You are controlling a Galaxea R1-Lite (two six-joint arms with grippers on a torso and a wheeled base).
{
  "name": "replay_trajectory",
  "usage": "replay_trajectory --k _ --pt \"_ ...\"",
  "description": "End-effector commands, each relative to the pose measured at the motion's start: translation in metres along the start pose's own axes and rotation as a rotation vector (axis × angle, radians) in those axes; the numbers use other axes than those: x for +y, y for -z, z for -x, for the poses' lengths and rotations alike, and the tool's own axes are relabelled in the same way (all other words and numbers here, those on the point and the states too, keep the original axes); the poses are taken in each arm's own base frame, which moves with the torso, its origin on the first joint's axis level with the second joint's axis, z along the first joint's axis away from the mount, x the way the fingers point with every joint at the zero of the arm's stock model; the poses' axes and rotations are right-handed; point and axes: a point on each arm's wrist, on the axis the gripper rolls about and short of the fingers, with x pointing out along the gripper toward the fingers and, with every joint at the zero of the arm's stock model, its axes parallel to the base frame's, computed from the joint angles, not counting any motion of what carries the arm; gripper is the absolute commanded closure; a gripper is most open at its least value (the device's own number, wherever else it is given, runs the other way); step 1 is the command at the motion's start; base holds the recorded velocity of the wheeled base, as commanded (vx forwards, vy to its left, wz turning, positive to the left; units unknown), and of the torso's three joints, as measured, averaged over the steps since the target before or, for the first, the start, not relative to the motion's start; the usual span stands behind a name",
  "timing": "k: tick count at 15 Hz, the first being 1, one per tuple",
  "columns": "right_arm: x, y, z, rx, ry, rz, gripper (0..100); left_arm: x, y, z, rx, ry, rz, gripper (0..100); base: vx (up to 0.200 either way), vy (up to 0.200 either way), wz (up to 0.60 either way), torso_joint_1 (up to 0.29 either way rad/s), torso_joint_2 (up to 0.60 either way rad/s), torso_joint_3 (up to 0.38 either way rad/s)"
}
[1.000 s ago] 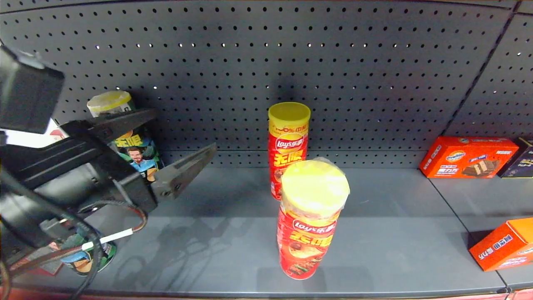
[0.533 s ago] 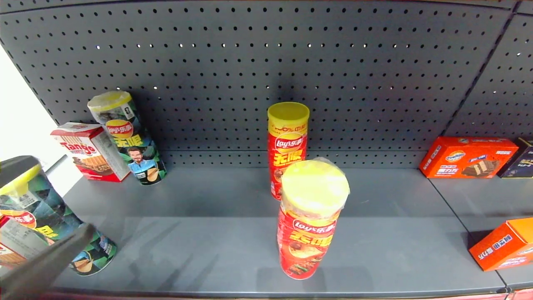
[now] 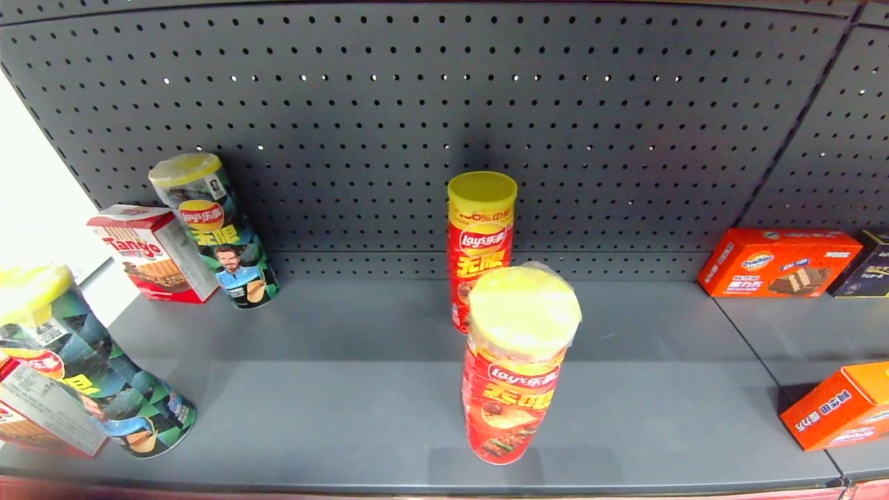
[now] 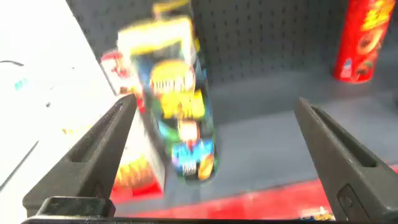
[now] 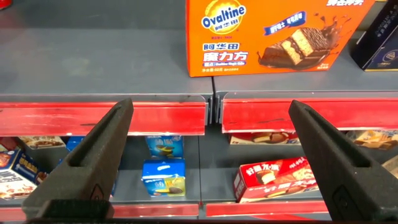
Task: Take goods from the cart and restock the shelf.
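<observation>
The tall green-and-black cardboard chip can with a yellow plastic lid (image 3: pixel 94 368) stands upright at the front left corner of the grey metal shelf (image 3: pixel 347 396), close to the front edge. Just beside it, on its left, is a red box with a white label (image 3: pixel 35 410); I cannot tell whether the 2 touch.

In the left wrist view the left gripper (image 4: pixel 214 102) is spread wide and holds nothing. The can is beyond its fingers and free of them, though this view is blurred. The right gripper (image 5: pixel 209 104) is also wide and empty. It is low in front of the red price strip (image 5: pixel 155 118) at the shelf edge, under an orange cardboard box of chocolate wafers (image 5: pixel 267 37).

My judgement is that this can is placed and the step in hand is to go to the cart for the next item. To do it well, the left arm should draw straight back from the can with the jaws wide, so that no finger catches the lid or pushes the can over the edge.

The next item fits best in the free middle of the shelf, between this can and the front red chip can with a yellow lid (image 3: pixel 517 361). It could also go further back, near the second green chip can (image 3: pixel 212 229) and the red-and-white wafer box (image 3: pixel 149 253) at the perforated back panel (image 3: pixel 417 104).
</observation>
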Motion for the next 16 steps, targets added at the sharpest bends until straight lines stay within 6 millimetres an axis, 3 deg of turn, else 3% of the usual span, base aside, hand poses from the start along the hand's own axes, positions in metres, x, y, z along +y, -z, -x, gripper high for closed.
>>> replay_trajectory --k 1,5,10,13,16 --pt "0.000 0.000 0.000 0.000 0.000 -0.001 0 -0.008 0.025 0.017 0.003 0.024 0.010 0 0.000 0.000 0.00 0.000 0.00 0.000" --pt "0.000 0.000 0.000 0.000 0.000 0.000 0 -0.012 0.045 0.022 0.155 0.070 0.023 0 0.000 0.000 0.00 0.000 0.00 0.000" --pt "0.000 0.000 0.000 0.000 0.000 0.000 0 -0.012 0.046 0.023 0.169 0.082 0.043 0 0.000 0.000 0.00 0.000 0.00 0.000" --pt "0.000 0.000 0.000 0.000 0.000 0.000 0 -0.010 0.054 0.025 0.282 -0.086 0.118 0 0.000 0.000 0.00 0.000 0.00 0.000" --pt "0.000 0.000 0.000 0.000 0.000 0.000 0 -0.012 0.053 0.025 0.264 0.001 0.128 0 0.000 0.000 0.00 0.000 0.00 0.000"
